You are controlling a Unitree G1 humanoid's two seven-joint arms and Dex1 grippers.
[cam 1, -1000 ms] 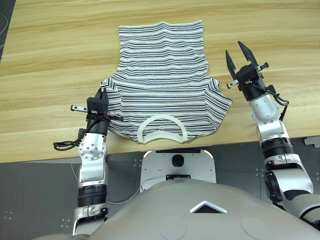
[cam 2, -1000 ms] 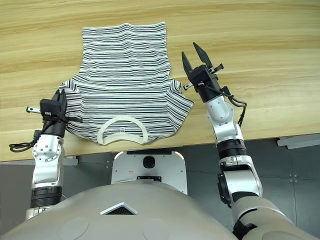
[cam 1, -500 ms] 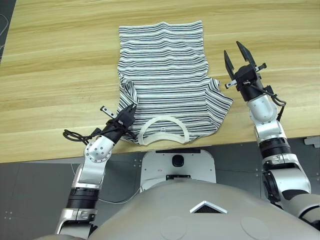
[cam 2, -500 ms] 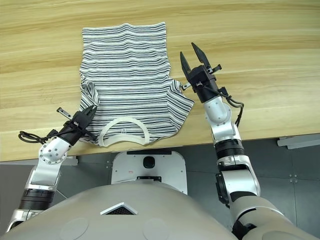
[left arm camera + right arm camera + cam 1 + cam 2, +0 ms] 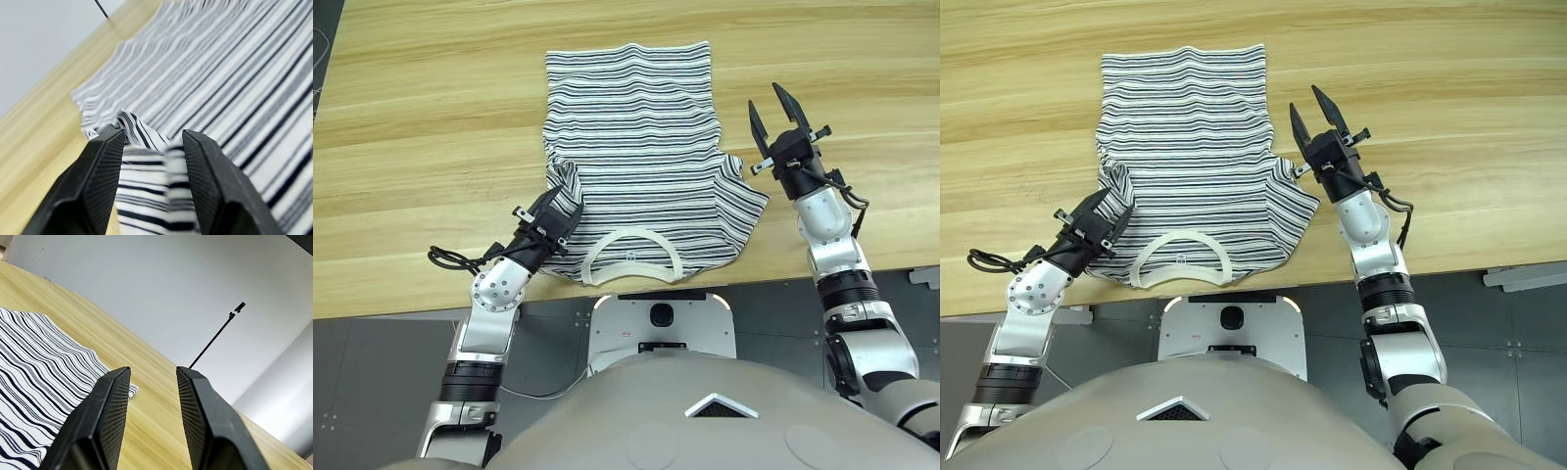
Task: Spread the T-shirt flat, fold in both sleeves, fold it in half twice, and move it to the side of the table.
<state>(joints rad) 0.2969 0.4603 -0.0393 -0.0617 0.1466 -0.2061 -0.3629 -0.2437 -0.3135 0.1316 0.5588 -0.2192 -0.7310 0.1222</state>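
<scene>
Currently left gripper [image 5: 152, 134] splayed astride T-shirt [image 5: 636, 127] sleeve [image 5: 566, 183] edge; right gripper [image 5: 765, 98] splayed.

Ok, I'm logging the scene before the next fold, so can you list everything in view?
black-and-white striped cotton T-shirt: one, lying on the table, collar toward the robot; left sleeve turned in over the body, right sleeve spread outward.
light wooden table: one, tan, under the shirt.
grey floor: one, below the table's near edge.
left gripper: one, black, at the turned-in left sleeve, jaws apart with sleeve cloth between them.
right gripper: one, black, beside the right sleeve and apart from it, jaws open and empty.
</scene>
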